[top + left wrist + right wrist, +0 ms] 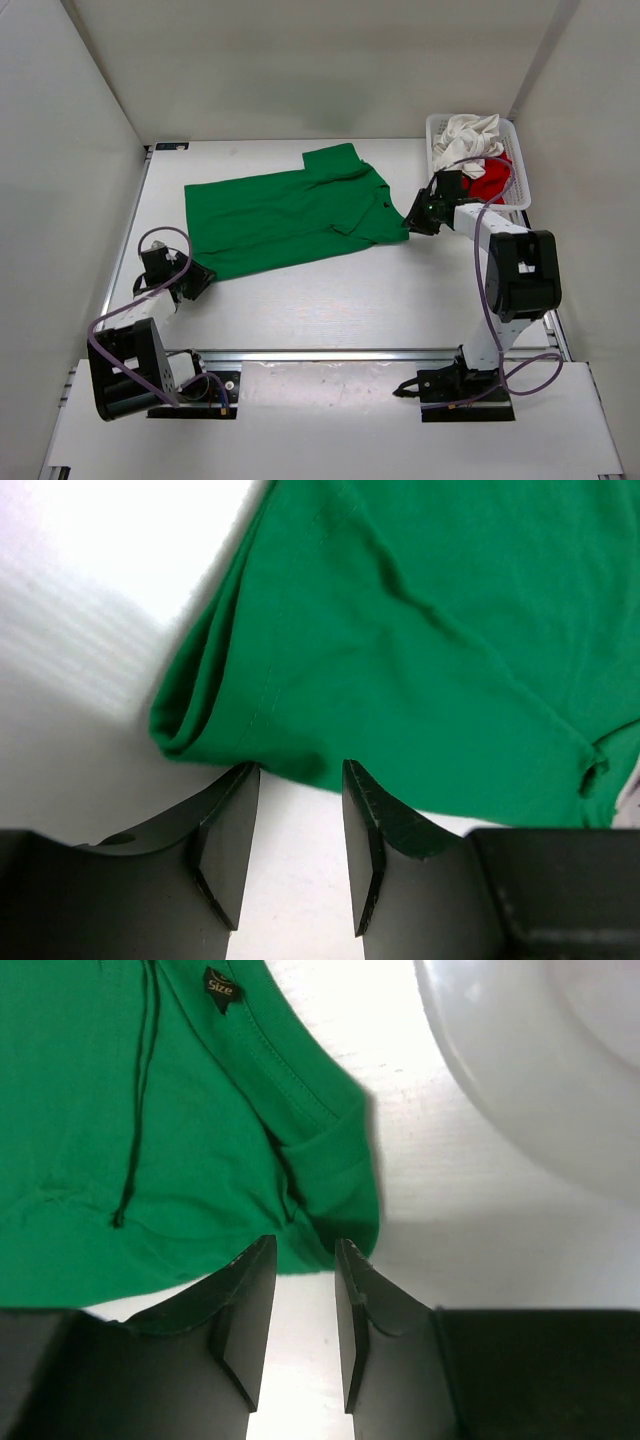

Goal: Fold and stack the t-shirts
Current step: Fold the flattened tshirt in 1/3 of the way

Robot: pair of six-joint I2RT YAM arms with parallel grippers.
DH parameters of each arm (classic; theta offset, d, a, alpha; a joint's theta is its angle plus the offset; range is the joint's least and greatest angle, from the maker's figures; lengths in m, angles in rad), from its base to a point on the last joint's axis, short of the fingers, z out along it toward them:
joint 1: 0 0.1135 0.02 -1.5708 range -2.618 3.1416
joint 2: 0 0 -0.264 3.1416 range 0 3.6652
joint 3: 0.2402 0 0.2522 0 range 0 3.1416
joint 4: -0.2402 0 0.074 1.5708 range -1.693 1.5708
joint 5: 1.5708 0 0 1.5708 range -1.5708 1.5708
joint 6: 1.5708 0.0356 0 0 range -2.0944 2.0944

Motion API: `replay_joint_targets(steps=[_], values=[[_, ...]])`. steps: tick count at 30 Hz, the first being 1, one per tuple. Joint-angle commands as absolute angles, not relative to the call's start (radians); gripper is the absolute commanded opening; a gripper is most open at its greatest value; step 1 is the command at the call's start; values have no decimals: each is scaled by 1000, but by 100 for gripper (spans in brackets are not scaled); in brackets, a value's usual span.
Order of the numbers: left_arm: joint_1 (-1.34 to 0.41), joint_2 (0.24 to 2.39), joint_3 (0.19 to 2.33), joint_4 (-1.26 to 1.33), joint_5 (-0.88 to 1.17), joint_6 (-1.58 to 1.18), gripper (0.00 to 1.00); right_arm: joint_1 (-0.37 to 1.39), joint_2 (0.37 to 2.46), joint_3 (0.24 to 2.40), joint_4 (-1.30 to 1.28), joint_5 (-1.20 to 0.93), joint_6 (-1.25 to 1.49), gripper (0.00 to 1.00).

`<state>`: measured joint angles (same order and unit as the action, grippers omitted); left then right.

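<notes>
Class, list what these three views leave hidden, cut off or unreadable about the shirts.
Red cloth t-shirt: top view, mostly buried under the crumpled white cloth t-shirt in the white plastic mesh basket.
Bright green cloth t-shirt: both wrist views, cut off by frame edges.
Dark neck label: right wrist view, print beyond "Size" too small.

Tabletop: flat white matte tabletop (300, 300), finely ribbed up close.
Walls: plain white panels on three sides: back wall (320, 60), left wall (60, 200), right wall (590, 150).
Near edge: silver metal rail (330, 353) running crosswise.
Light: bright, even; glare patch (90, 550) on the tabletop.
</notes>
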<state>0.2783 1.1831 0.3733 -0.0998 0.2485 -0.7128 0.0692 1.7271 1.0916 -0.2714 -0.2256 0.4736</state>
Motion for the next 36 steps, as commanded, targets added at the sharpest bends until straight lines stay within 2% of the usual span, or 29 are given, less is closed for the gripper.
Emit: replay_joint_targets(steps=[1,5,8,12,13,14,18,24,25,26,28,30,36], values=[[281,1226,374,-46,259,-741,50,68,1782,1146,-221,-253,446,28],[288,1250,385,-34,244,-746,49,81,1792,1147,-213,-259,451,28],[290,1272,382,-14,238,-759,42,84,1812,1157,-218,-270,452,26],[295,1302,388,23,253,-770,21,84,1839,1184,-227,-284,463,2],[293,1310,391,25,244,-775,16,89,1844,1190,-226,-276,462,0],[290,1315,394,29,239,-775,15,89,1847,1190,-224,-269,469,0],[299,1347,413,34,236,-776,1,90,1861,1250,-236,-253,471,0],[334,1368,436,28,242,-761,0,84,1904,1342,-261,-233,471,0],[331,1370,433,28,242,-759,0,78,1917,1359,-270,-241,471,1],[330,1365,434,23,236,-749,0,74,1936,1367,-281,-236,468,11],[333,1367,436,14,229,-755,0,75,1928,1365,-311,-212,462,21],[333,1362,436,17,232,-752,0,68,1893,1316,-292,-212,477,26],[330,1361,423,23,242,-756,0,101,1711,1123,-224,-138,491,29]])
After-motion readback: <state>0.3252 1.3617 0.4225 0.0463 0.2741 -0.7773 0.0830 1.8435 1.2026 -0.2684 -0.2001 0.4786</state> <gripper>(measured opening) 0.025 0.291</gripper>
